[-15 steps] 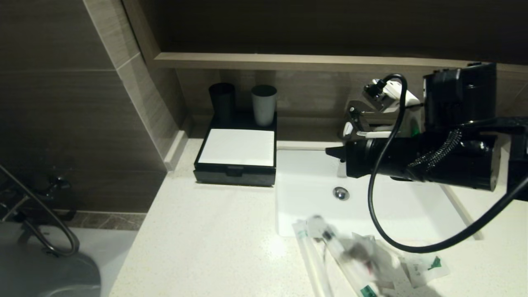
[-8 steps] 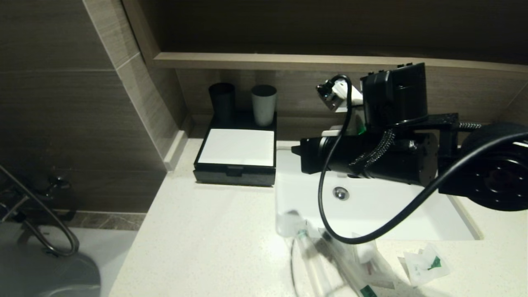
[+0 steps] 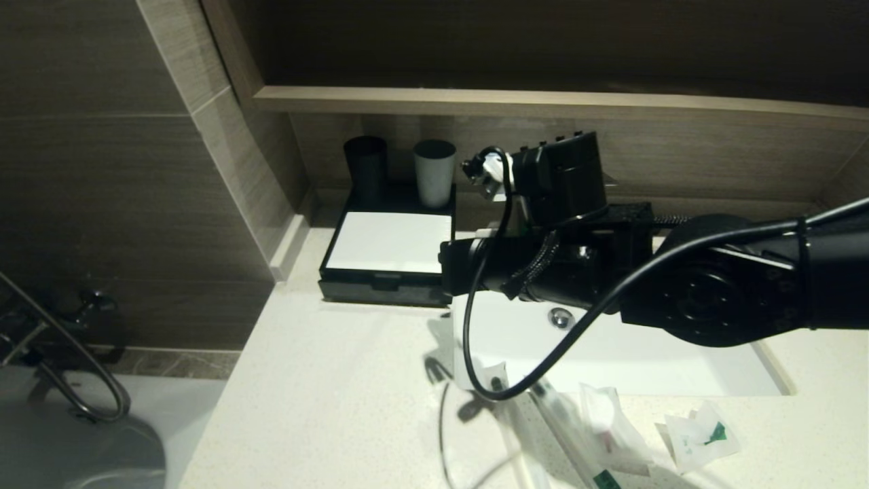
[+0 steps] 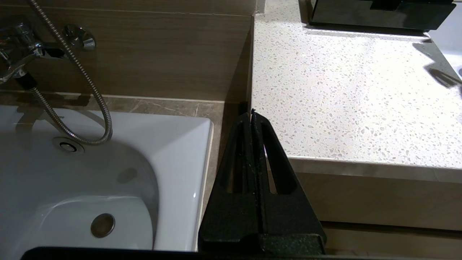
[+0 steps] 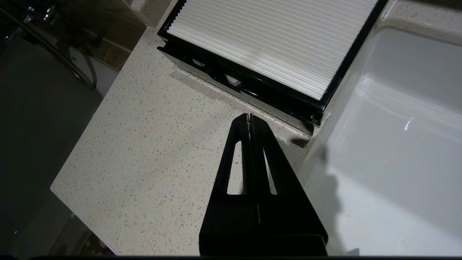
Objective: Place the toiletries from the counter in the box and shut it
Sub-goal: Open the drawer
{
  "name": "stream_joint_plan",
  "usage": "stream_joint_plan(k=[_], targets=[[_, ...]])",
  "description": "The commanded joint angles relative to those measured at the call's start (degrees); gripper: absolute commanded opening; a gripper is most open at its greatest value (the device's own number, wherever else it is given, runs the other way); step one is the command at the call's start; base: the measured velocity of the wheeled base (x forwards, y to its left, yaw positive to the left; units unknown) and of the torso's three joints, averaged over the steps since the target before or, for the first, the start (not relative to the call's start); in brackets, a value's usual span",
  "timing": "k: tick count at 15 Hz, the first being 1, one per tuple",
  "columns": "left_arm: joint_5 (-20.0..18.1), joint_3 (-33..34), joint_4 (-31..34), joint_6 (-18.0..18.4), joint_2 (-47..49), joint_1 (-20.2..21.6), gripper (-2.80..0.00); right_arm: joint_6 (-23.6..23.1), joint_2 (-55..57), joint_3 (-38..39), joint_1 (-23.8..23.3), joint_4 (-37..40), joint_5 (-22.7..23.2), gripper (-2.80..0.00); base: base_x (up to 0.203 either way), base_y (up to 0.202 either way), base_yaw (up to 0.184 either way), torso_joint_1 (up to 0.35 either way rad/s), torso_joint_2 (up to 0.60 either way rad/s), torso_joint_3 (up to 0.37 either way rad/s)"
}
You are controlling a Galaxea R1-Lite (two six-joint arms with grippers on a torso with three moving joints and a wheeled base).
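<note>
With the toiletries (image 3: 611, 435) on the counter (image 3: 339, 394), the clenched, empty right gripper (image 5: 249, 116) nears the box (image 5: 281, 39), whose drawer front (image 5: 231, 77) it must next pull open.

Your right arm (image 3: 611, 272) stretched across the basin (image 3: 631, 353) toward the box (image 3: 390, 258), toiletries (image 3: 611, 428) on the table (image 3: 326, 407)

A black cup (image 3: 365, 165) and a grey cup (image 3: 434, 171) stand upright side by side in the upper centre of the head view, below a wooden ledge (image 3: 543, 103). Brown wall tiles (image 3: 102, 136) fill the upper left. A white bathtub (image 4: 108, 173) occupies the lower left of the left wrist view, with a chrome tap (image 4: 18, 54), a metal shower hose (image 4: 72, 83) and a round drain (image 4: 102, 224).
</note>
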Motion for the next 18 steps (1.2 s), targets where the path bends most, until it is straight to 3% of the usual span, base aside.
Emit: stream_joint_plan(k=[1,8,18], targets=[[0.05,0.01,-0.02,0.00,-0.01,0.00,-2.80,0.11,2.87,-1.72,0.47,-0.14,-0.79,-2.80,0.000,0.000,0.000,0.000,0.00,0.000],[0.05,0.01,-0.02,0.00,-0.01,0.00,-2.80,1.23,7.64,-6.99,4.16,-0.16,-4.89,-2.80,0.000,0.000,0.000,0.000,0.00,0.000],[0.03,0.01,-0.02,0.00,-0.01,0.00,-2.80,1.51,18.46,-18.04,5.56,-0.06,-8.41,-2.80,0.000,0.000,0.000,0.000,0.00,0.000]])
